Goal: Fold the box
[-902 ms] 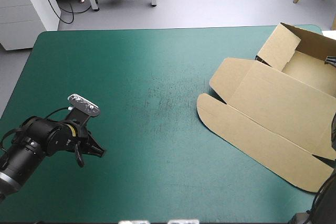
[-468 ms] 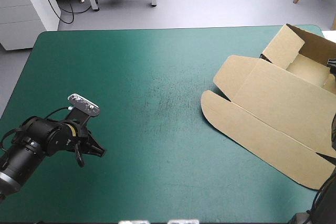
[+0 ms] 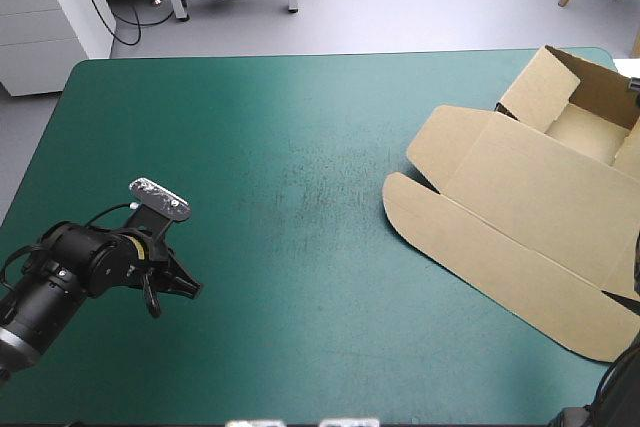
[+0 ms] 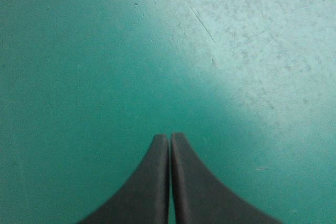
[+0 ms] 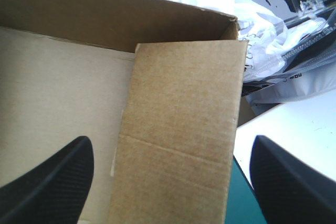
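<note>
Box (image 3: pixel 520 217) at right of frame, on the table's (image 3: pixel 250 147) right edge; slid slightly right since earlier, far walls up, lid flat. Right claw (image 5: pixel 168 145) released, fingers either side of a flap (image 5: pixel 184 103). Left claw (image 3: pixel 190 290) clenched, empty, lower left. Tucking likely next.

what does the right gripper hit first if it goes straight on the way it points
Probably a flap of the box, directly ahead between the open fingers of the right gripper, though depth is unclear.

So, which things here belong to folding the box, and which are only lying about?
For the job: the box, walls partly raised; the right gripper, open over it; the left gripper, shut, apart from it.
Lying about: crumpled white wrapping beyond the box, off the teal-green cover.
</note>
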{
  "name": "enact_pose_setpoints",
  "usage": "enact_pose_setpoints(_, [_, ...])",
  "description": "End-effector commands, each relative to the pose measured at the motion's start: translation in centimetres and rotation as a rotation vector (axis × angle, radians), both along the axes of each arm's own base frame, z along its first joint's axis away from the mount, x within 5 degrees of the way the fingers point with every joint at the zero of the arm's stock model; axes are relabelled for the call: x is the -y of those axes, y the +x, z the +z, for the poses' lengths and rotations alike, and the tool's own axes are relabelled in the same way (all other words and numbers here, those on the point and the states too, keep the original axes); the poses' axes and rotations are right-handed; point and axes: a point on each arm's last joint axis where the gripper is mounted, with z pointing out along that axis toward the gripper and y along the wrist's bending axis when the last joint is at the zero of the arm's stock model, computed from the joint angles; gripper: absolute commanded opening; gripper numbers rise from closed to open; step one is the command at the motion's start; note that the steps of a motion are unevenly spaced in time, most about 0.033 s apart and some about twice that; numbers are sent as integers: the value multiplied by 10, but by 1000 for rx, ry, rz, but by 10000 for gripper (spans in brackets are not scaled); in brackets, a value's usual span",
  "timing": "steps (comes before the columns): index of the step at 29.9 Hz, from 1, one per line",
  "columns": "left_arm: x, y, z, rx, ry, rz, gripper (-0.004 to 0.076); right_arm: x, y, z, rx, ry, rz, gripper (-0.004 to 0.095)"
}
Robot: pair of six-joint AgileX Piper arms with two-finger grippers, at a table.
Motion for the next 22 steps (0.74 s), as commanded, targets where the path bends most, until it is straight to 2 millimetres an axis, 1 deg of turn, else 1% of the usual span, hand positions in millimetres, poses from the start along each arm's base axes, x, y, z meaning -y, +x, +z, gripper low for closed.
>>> enact_pose_setpoints(1, [1,1,12,72,-24,-2,-10,-13,-26,64,152,-50,22,673])
enact_pose_setpoints(3, [1,1,12,72,-24,-2,-10,-19,-33,75,176,-26,31,631])
enact_pose_setpoints(6, [1,1,12,77,-26,-3,-10,-32,-43,91,208,10,88,535])
enact_pose_setpoints(9, [1,2,12,78,-27,-3,-10,-45,-54,109,277,46,128,440])
enact_pose_setpoints(14, [1,2,12,78,-27,-3,-10,-63,-73,138,369,61,194,307])
enact_pose_setpoints(19, [1,-1,15,86,-41,-2,-10,-84,-94,164,468,98,272,121])
enact_pose_setpoints(22, [0,-5,20,120,-58,0,-10,-102,-106,172,510,150,351,10])
